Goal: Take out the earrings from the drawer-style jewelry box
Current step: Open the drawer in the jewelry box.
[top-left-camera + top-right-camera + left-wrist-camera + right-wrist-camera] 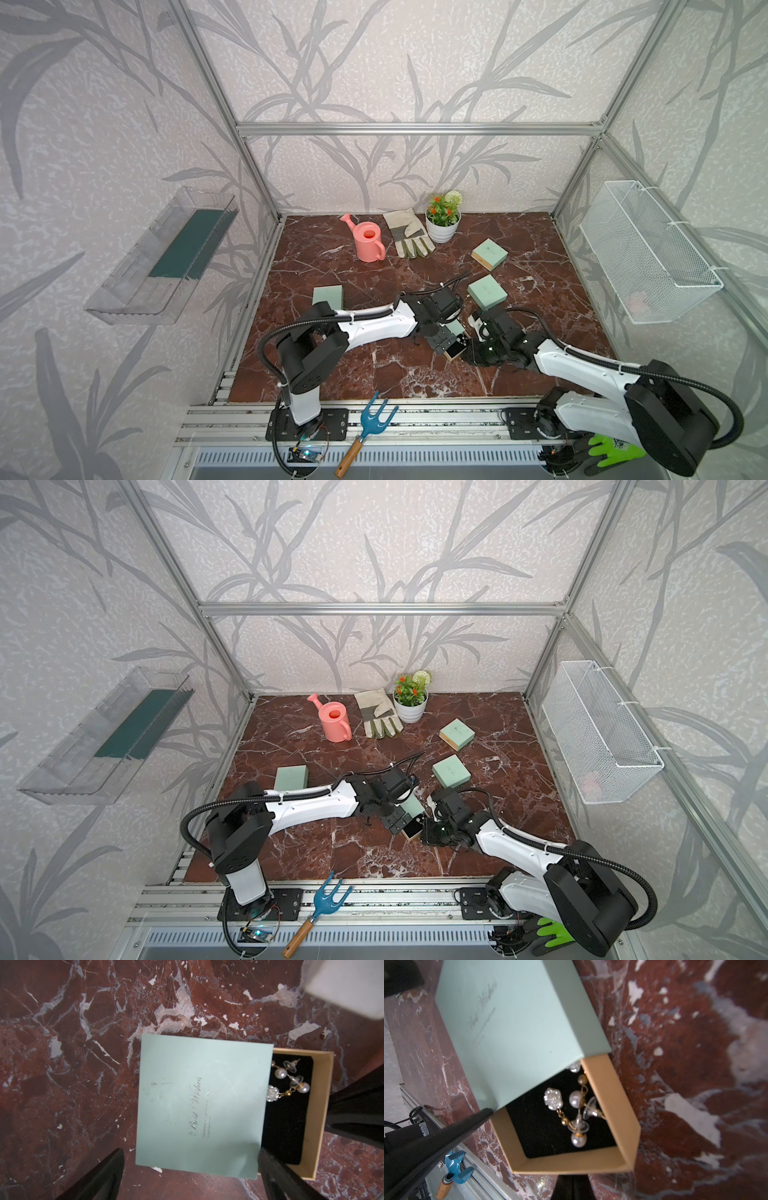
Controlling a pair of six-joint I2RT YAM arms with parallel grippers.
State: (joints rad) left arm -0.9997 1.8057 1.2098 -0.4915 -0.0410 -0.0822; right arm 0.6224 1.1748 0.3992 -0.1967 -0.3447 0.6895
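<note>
The jewelry box [199, 1105] is a mint-green sleeve with its tan drawer [320, 1105] slid partly out over the marble. In both top views the box [457, 330] [412, 806] lies between the two arms. The earrings [291, 1082] [575, 1105], pearl and crystal beads on gold links, lie on the drawer's black lining. My left gripper [191, 1150] [442, 343] is open and straddles the sleeve, with one finger beside the drawer. My right gripper [573, 1177] [468, 351] is shut, its tips at the drawer's front wall [571, 1162]. Nothing shows between its fingers.
Three more mint boxes [489, 253] [487, 292] [328, 296] sit on the marble. A pink watering can [368, 241], a work glove [407, 232] and a potted plant [444, 220] stand at the back. A blue hand fork [368, 428] lies on the front rail. A wire basket [648, 249] hangs on the right wall.
</note>
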